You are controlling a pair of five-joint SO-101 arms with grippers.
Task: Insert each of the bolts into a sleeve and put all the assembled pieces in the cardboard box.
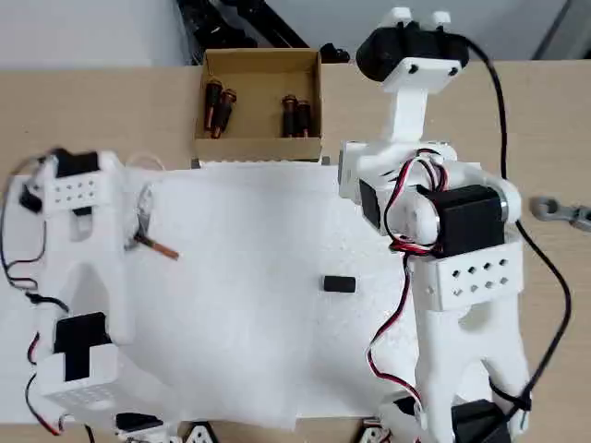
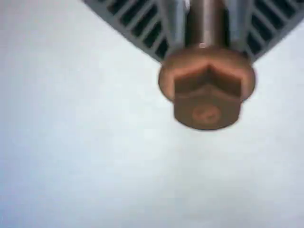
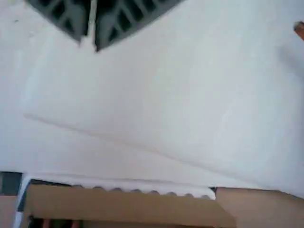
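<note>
Left side of the foam sheet (image 1: 259, 351): left gripper (image 1: 145, 238) pinches bolt (image 2: 206, 90); right gripper (image 3: 91, 40) pressed together near cardboard box (image 1: 261, 138). Insertion pending; next, align bolt with black sleeve (image 1: 339, 283) mid-sheet

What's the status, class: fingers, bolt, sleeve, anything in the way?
Left fingers shut on bolt. Right fingers shut, empty, near cardboard box. Sleeve lies loose on white foam sheet, nothing blocking it.

Light is bright and even, casting only faint soft shadows
</note>
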